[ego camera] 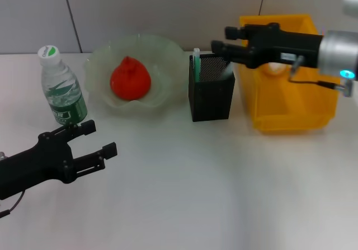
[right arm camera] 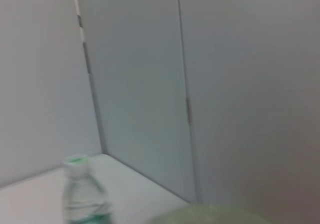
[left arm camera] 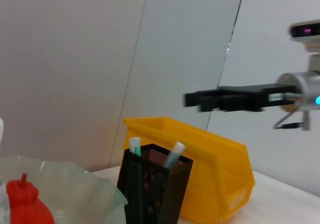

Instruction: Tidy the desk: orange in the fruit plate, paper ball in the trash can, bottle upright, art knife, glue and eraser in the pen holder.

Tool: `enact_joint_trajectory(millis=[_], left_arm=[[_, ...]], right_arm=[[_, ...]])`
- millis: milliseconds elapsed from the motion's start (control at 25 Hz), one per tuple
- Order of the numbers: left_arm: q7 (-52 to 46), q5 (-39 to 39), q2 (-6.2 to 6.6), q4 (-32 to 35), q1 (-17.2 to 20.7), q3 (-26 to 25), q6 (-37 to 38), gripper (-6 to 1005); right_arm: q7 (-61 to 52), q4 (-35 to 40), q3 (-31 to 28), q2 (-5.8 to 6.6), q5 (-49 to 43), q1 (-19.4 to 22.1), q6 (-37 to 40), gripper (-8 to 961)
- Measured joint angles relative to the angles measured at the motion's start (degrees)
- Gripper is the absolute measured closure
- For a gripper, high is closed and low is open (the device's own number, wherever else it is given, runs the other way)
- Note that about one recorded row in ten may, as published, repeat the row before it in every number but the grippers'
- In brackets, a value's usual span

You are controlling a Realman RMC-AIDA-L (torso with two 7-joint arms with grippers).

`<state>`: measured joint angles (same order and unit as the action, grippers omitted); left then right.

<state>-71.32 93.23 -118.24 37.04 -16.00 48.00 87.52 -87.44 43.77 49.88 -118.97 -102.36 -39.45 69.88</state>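
- The desk (ego camera: 184, 194) is a plain white top on which every item of the task stands.
- The trash can (ego camera: 291, 102), a yellow stiff plastic bin, stands at the right rear; something white is glimpsed inside behind the right arm, likely the paper ball, though that cannot be confirmed.
- The fruit plate (ego camera: 162, 57), pale-green wavy glass, is judged heavy, brittle and slippery; it is best left where it stands.
- The orange (ego camera: 130, 79) lies in that plate already; it would be judged firm but smooth, to be taken across its widest part with light pressure.
- The bottle (ego camera: 62, 88) stands upright at the left rear, cap on; thin clear plastic of this kind is judged to dent easily, so the labelled middle would be the place to grasp it.
- The pen holder (ego camera: 211, 96), a stiff black mesh cup, stands between plate and bin. The art knife (ego camera: 196, 62) and the glue (left arm camera: 173, 155) stick up from it, both slim, rigid and light. The eraser is not seen.
- The right gripper (ego camera: 219, 47) is held above the holder's rim, its jaws apparently empty and partly open.
- The left gripper (ego camera: 102, 141) is held low over bare desk in front of the bottle, fingers spread and empty.
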Motion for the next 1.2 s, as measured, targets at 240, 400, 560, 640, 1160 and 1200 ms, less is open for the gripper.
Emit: enact_joint_trajectory(millis=[240, 400, 560, 640, 1160, 1200], left_arm=[[0.3, 1.7, 0.94, -0.5, 0.2, 0.8, 5.1, 152], [0.3, 2.4, 2.24, -1.9, -0.1, 0.8, 8.3, 152], [0.2, 5.3, 3.64, -4.1, -1.0, 0.8, 12.4, 151], [-0.7, 7.7, 3.84, -4.3, -1.5, 0.8, 13.8, 151], [-5.3, 17.8, 3.78, -3.8, -5.2, 1.0, 15.8, 151], [-5.6, 18.5, 3.7, -3.7, -5.4, 0.9, 15.8, 151]], right_arm=[[-0.3, 8.0, -0.5, 0.35, -4.4, 8.9, 21.4, 425], [2.0, 8.0, -0.6, 0.1, -9.0, 10.9, 26.1, 379], [4.9, 6.1, -0.3, -0.13, -11.7, 13.2, 31.6, 333], [5.5, 4.8, -0.1, -0.13, -12.2, 13.6, 32.8, 310], [10.3, -0.8, 0.1, -0.11, -13.9, 13.7, 29.6, 212], [10.3, -0.8, 0.1, -0.12, -14.0, 13.7, 29.4, 205]])
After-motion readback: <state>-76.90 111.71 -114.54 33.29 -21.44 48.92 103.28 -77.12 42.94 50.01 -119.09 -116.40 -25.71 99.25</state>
